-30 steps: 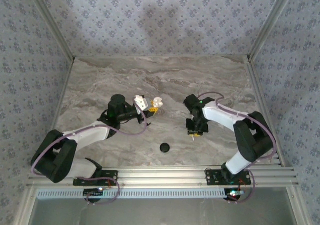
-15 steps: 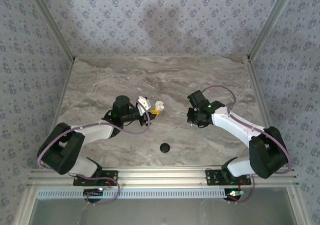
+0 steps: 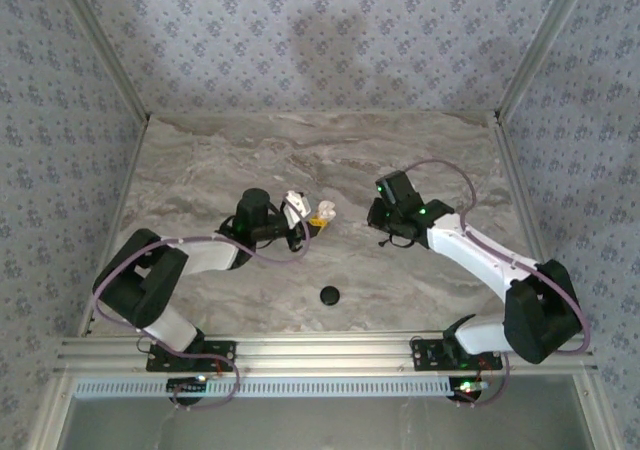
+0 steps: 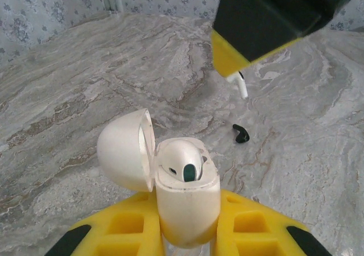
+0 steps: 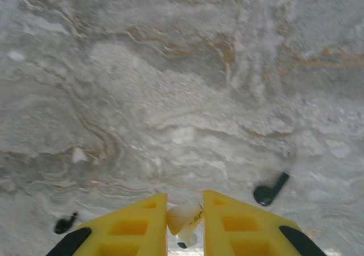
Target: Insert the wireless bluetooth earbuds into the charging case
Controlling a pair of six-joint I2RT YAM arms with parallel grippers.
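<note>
And the gap is closing: over the last second the right hand (image 3: pixel 386 224) has swung up from the lower middle of the overhead view to sit level with the left hand (image 3: pixel 300 225), its elbow thrown out toward the right edge. The left arm has stretched toward the centre, so the two now face each other across a short stretch of grey marbled tabletop (image 3: pixel 200 150). That sets up the delivery, though the right hand's tip is not yet over the opening. The left hand (image 4: pixel 189 233) pinches the small white egg-shaped plastic charging case (image 4: pixel 186 196) low in the left wrist frame, its yellow fingers (image 4: pixel 131 233) pressed against both sides. The case stands upright and glossy, its hinged lid (image 4: pixel 122 151) flipped open to the left and the head of a white earbud showing in its mouth; one bud already sits inside. The right hand (image 5: pixel 185 209) is nipped onto a tiny white earbud (image 5: pixel 183 218). From the left wrist view that white earbud (image 4: pixel 240 85) dangles stem-down in the upper right of the frame, above and beyond the case. A short curved black earbud (image 4: pixel 241 133) lies on the tabletop right of centre. The right wrist view has a black earbud (image 5: pixel 270 189) at lower right and another black earbud (image 5: pixel 65 223) at lower left. A round black disc (image 3: pixel 329 294) lies nearer the arm bases.
</note>
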